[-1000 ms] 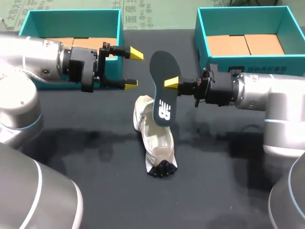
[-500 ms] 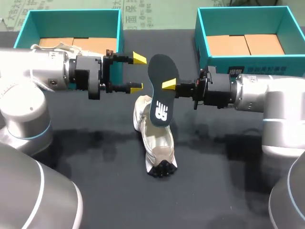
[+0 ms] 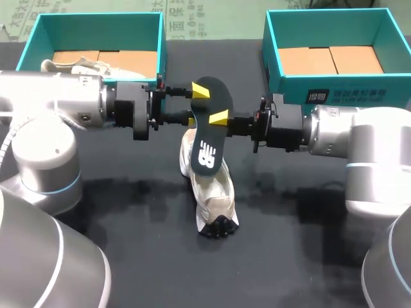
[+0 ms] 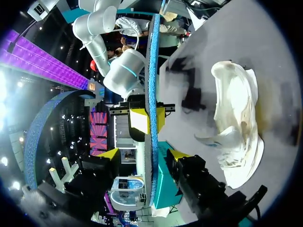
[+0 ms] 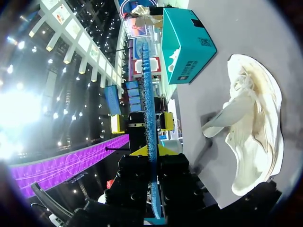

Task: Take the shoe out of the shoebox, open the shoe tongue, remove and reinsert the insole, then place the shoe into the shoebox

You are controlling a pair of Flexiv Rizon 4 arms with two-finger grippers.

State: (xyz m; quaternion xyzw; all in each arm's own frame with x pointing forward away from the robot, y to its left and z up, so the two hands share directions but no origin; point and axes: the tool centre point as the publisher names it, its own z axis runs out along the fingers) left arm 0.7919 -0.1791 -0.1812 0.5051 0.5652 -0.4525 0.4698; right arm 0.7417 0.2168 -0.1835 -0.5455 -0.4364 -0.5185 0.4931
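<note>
Shoe [image 3: 212, 189] lies on the dark table [image 3: 128, 250] near the middle, heel toward the near edge, with nothing holding it. Above its toe end is the insole [image 3: 207, 138], nearly level, logo end toward the near edge. From the right, the right gripper [image 3: 216, 119] is clamped on the insole's middle; its wrist view shows the insole edge-on, pinched between the fingers. From the left, the left gripper [image 3: 196, 104] has its fingers apart on either side of the insole's farther half, and its wrist view shows gaps both sides, so it has no grip yet.

This looks like a handover. If the right fingers let go before the left ones close, the insole would likely drop onto the shoe or table. A close too near the edge could bend or twist the soft insole. Pressing it into the unheld shoe could slide or tip the shoe.

Far left, the left shoebox [image 3: 38, 25] holds a second shoe [image 3: 70, 64]; the right shoebox [image 3: 334, 83] stands far right
</note>
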